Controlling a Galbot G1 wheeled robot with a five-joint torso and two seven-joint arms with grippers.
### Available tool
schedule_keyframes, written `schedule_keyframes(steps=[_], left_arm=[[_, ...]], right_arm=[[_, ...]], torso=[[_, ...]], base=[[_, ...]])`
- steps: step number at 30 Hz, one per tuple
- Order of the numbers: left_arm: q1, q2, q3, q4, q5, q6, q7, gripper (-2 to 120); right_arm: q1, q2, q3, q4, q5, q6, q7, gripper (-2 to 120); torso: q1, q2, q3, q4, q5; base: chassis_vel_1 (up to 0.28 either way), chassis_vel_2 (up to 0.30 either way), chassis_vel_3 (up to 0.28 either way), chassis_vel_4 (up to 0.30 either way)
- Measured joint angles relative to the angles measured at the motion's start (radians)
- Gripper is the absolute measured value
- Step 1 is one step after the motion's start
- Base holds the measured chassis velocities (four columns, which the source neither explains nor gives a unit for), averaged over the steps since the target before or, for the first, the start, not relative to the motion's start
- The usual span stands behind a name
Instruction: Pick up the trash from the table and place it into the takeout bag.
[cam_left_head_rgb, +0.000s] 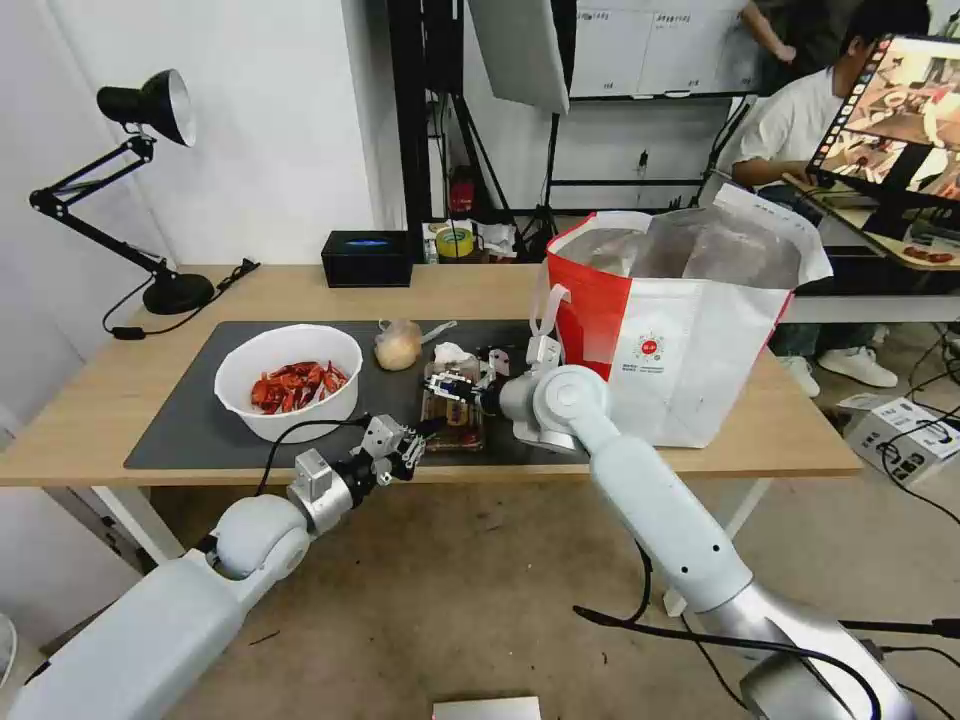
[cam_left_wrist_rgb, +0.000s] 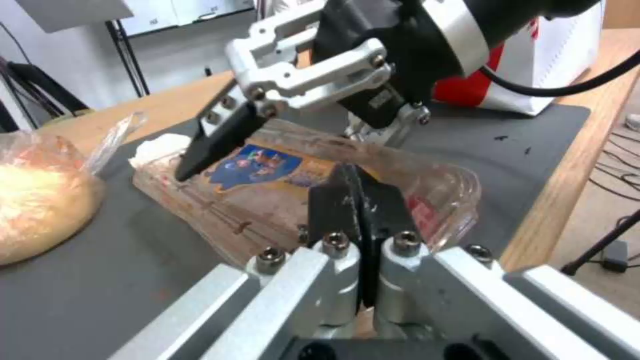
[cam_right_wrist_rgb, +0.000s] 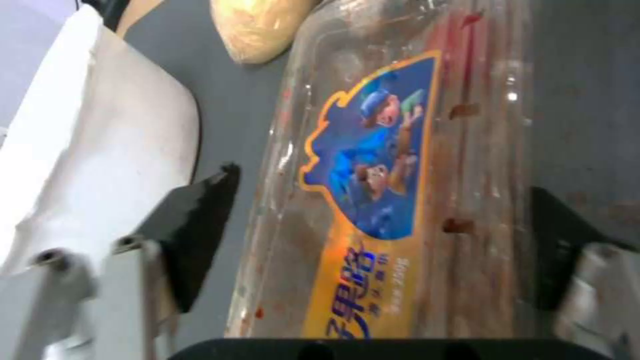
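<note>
The clear hinged tray (cam_left_head_rgb: 455, 418) with a blue-and-yellow label lies on the dark mat (cam_left_head_rgb: 190, 430) of the table (cam_left_head_rgb: 100, 390). My right gripper (cam_left_head_rgb: 450, 385) hovers low over it, open, one finger (cam_right_wrist_rgb: 200, 230) on each long side of the tray (cam_right_wrist_rgb: 400, 175). My left gripper (cam_left_head_rgb: 405, 445) is shut, its tips (cam_left_wrist_rgb: 360, 200) at the tray's (cam_left_wrist_rgb: 267, 180) near edge; I cannot tell if they pinch it. The white bowl (cam_left_head_rgb: 288, 380) of red shells sits left. The small bag with a yellowish lump (cam_left_head_rgb: 398, 345) and the tissue (cam_left_head_rgb: 452, 353) lie behind the tray. The takeout bag (cam_left_head_rgb: 680, 330) stands open at the right.
A black desk lamp (cam_left_head_rgb: 150, 110) stands at the table's back left corner and a black box (cam_left_head_rgb: 367, 258) at the back edge. The table's front edge runs just below my left gripper. A person sits behind the takeout bag at another desk.
</note>
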Motion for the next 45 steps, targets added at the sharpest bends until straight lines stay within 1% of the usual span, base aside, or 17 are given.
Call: schedule_keyframes(steps=[2,5,7,9,10,12,13,15,16,19,20,22,31,35,39,43,45], left_arm=[[0.0,0.0,0.0,-0.001,0.0,0.0,0.0,0],[0.001,0.0,0.0,-0.006,-0.001,0.0,-0.001,0],[0.001,0.001,0.0,-0.007,-0.002,0.0,-0.002,0],[0.005,0.002,-0.005,-0.013,-0.003,0.0,-0.002,0],[0.005,0.002,-0.005,-0.013,-0.003,0.0,-0.002,0],[0.015,0.005,-0.019,-0.021,-0.003,0.001,-0.003,0],[0.015,0.005,-0.019,-0.021,-0.003,0.001,-0.003,0],[0.026,0.008,-0.033,-0.026,-0.004,0.002,-0.004,0],[0.026,0.008,-0.033,-0.026,-0.004,0.002,-0.004,0],[0.05,0.011,-0.057,-0.038,-0.004,0.002,-0.004,0],[0.05,0.011,-0.057,-0.038,-0.004,0.002,-0.004,0],[0.066,0.012,-0.074,-0.048,-0.004,0.002,-0.004,0],[0.131,0.05,-0.15,-0.095,-0.02,0.005,-0.008,0],[0.173,0.061,-0.196,-0.127,-0.033,0.009,-0.026,0],[0.231,0.075,-0.251,-0.146,-0.031,0.006,-0.033,0],[0.27,0.072,-0.281,-0.159,-0.028,0.003,-0.036,0],[0.322,0.056,-0.302,-0.173,-0.016,0.001,-0.036,1]], right_arm=[[0.0,-0.005,-0.002,0.004,0.001,0.0,0.0,76],[0.0,-0.025,-0.009,0.013,0.005,-0.001,-0.002,60],[0.0,-0.027,-0.01,0.014,0.006,-0.001,-0.002,57],[0.0,-0.034,-0.01,0.019,0.012,-0.001,-0.003,45],[0.0,-0.034,-0.01,0.019,0.012,-0.001,-0.003,45],[-0.003,-0.04,-0.011,0.027,0.013,-0.001,-0.006,35],[-0.003,-0.04,-0.011,0.027,0.013,-0.001,-0.006,35],[-0.007,-0.043,-0.011,0.029,0.013,-0.001,-0.008,25],[-0.007,-0.043,-0.011,0.029,0.013,-0.001,-0.008,25],[-0.013,-0.047,-0.007,0.032,0.014,-0.001,-0.012,9],[-0.013,-0.047,-0.007,0.032,0.014,-0.001,-0.012,9],[-0.018,-0.048,-0.002,0.035,0.014,-0.001,-0.013,2],[-0.037,-0.044,0.024,0.055,0.003,-0.001,-0.028,0],[-0.052,-0.043,0.039,0.072,-0.009,-0.001,-0.033,0],[-0.063,-0.053,0.062,0.103,-0.038,-0.001,-0.067,0],[-0.084,-0.07,0.087,0.145,-0.053,0.01,-0.102,0],[-0.105,-0.085,0.105,0.179,-0.069,0.059,-0.153,0]], torso=[[0.0,0.0,0.0,0.0001,0.0],[0.0,0.0,0.0,0.0005,0.0001],[0.0,0.0,0.0,0.0005,0.0001],[0.0,0.0,0.0,0.0005,0.0002],[0.0,0.0,0.0,0.0005,0.0002],[0.0,0.0,0.0,0.0003,0.0001],[0.0,0.0,0.0,0.0003,0.0001],[0.0,0.0,0.0,0.0003,0.0002],[0.0,0.0,0.0,0.0003,0.0002],[0.0,0.0,0.0,0.0003,0.0002],[0.0,0.0,0.0,0.0003,0.0002],[0.0,0.0,0.0,0.0005,0.0002],[0.0,0.0,0.0,0.0003,-0.0001],[0.0,0.0,0.0,0.0001,-0.0001],[0.0,0.0,0.0,0.0003,-0.0001],[0.0,0.0,0.0,0.0001,0.0],[0.0,0.0,0.0,-0.0001,0.0001]], base=[[0.0,0.0,0.0,0.0],[0.0,0.0,0.0,0.0],[0.0,0.0,0.0,0.0],[0.0,0.0,0.0,0.0],[0.0,0.0,0.0,0.0],[0.0,0.0,0.0,0.0],[0.0,0.0,0.0,0.0],[0.0,0.0,0.0,0.0],[0.0,0.0,0.0,0.0],[0.0,0.0,0.0,0.0],[0.0,0.0,0.0,0.0],[0.0,0.0,0.0,0.0],[0.0,0.0,0.0,0.0],[0.0,0.0,0.0,0.0],[0.0,0.0,0.0,0.0],[0.0,0.0,0.0,0.0],[0.0,0.0,0.0,0.0]])
